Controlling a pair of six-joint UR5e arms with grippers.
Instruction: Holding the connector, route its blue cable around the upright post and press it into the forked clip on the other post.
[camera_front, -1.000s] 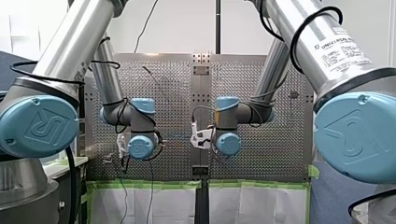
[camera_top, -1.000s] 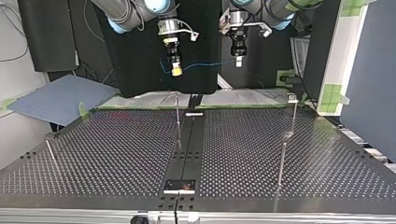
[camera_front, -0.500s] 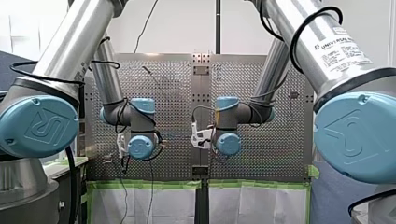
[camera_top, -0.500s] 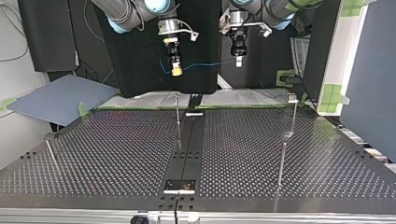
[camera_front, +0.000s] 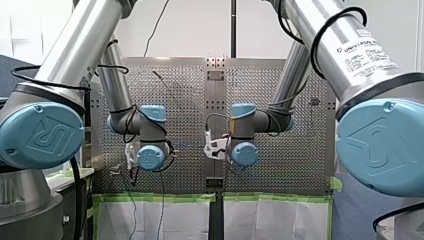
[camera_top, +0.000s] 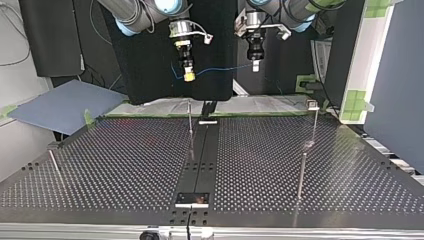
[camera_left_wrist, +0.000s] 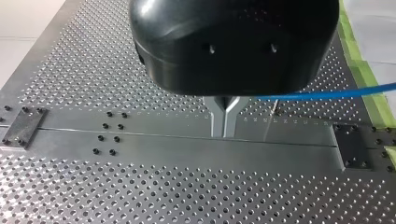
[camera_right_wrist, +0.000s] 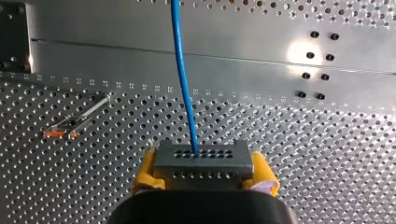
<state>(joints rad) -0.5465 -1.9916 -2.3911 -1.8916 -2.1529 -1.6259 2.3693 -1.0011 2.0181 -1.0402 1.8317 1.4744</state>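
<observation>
Blue sheet (camera_top: 65, 106) beside perforated table (camera_top: 125, 165)

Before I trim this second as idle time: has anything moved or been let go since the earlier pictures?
Nothing visibly changed. My right gripper still grips the connector. The blue cable still runs across to my left gripper, and both stay raised above the table.
</observation>
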